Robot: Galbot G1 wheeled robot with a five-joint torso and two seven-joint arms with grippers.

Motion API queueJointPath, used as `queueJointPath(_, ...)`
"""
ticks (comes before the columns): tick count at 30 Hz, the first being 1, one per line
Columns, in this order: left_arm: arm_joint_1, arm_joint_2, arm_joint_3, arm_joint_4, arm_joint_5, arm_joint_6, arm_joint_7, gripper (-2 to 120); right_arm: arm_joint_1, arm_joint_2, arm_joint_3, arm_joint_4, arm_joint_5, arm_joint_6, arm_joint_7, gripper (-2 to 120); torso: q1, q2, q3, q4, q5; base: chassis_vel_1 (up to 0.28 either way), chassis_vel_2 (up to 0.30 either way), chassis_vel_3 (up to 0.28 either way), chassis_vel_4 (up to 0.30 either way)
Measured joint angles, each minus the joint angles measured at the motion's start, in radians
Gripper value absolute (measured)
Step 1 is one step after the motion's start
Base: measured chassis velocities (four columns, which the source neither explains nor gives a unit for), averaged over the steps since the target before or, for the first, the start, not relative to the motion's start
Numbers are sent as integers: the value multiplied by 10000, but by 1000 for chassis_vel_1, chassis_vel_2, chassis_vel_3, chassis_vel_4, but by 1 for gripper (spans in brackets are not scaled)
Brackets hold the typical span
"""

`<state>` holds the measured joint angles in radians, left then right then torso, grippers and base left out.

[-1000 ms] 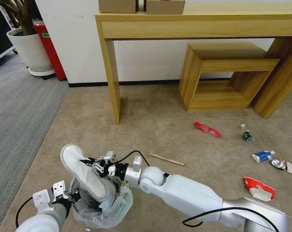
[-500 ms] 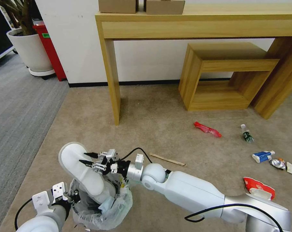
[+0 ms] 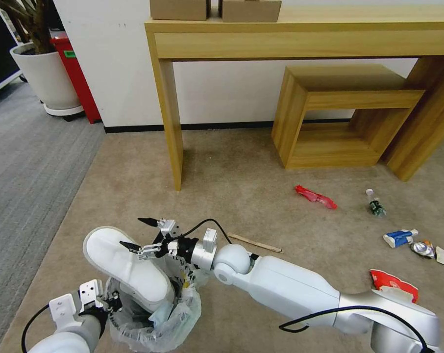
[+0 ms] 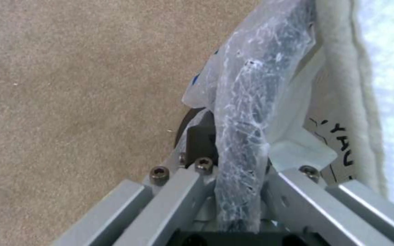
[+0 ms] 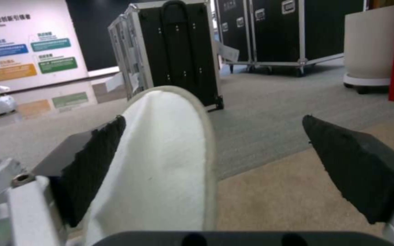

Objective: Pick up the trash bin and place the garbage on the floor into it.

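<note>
our right gripper [image 3: 138,234] hangs open just above the white slipper [image 3: 129,267], whose long axis slants out of the trash bin [image 3: 156,318]. our left gripper [image 3: 109,301] clamps the bin's bagged rim.

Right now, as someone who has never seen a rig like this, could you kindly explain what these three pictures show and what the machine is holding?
This is a wheeled robot with two arms. The wide picture looks down from its head; the other two come from cameras on its wrists. The left gripper is clamped on the rim of the trash bin, a small bin lined with a crinkled clear bag. The right gripper is open, just above a white slipper that leans heel-down in the bin, toe sticking out. On the carpet lie a wooden stick, a red wrapper, a small bottle, a blue-white packet, a crushed can and a red-white cup.
</note>
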<state>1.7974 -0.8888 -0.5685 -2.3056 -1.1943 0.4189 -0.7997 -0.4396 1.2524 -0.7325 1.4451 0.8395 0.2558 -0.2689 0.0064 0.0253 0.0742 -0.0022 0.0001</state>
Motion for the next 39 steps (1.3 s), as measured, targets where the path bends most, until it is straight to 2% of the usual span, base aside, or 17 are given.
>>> queueJointPath(17, 15, 99, -79, -10, -4, -49, 2, 0, 258, -103, 362, 64, -1, -93, 382, 100, 0, -1, 0, 0, 0, 0, 0, 0, 0)
queueJointPath(25, -43, 231, -190, -63, -139, -59, 46, 0, 795, -268, 1382, 607, 449, -586, 847, 100, 0, -2, 0, 2, 1, 0, 0, 0, 0)
queueJointPath(32, -180, 500, -420, -171, -344, -19, 142, 0, 1366, -1210, 2785, 954, 539, -1844, 1735, 100, 0, -3, 0, -1, 0, 0, 0, 0, 0)
queueJointPath(34, -275, 563, -499, -225, -492, 93, 200, 0, 1172, -1709, 3504, 1134, -34, -2636, 2785, 100, 0, -2, 0, -1, 1, 0, 0, 0, 0)
queueJointPath(35, -275, 563, -499, -225, -492, 93, 200, 0, 1172, -1709, 3504, 1134, -34, -2636, 2785, 100, 0, -2, 0, -1, 1, 0, 0, 0, 0)
queueJointPath(38, -528, 883, -841, -378, -1234, 294, 203, 0, 230, -2422, 4503, 1778, -454, -4055, 3867, 100, 0, -2, 0, -3, 1, 0, 0, 0, 0)
queueJointPath(39, -528, 883, -841, -378, -1234, 294, 203, 0, 230, -2422, 4503, 1778, -454, -4055, 3867, 100, 0, -2, 0, -3, 1, 0, 0, 0, 0)
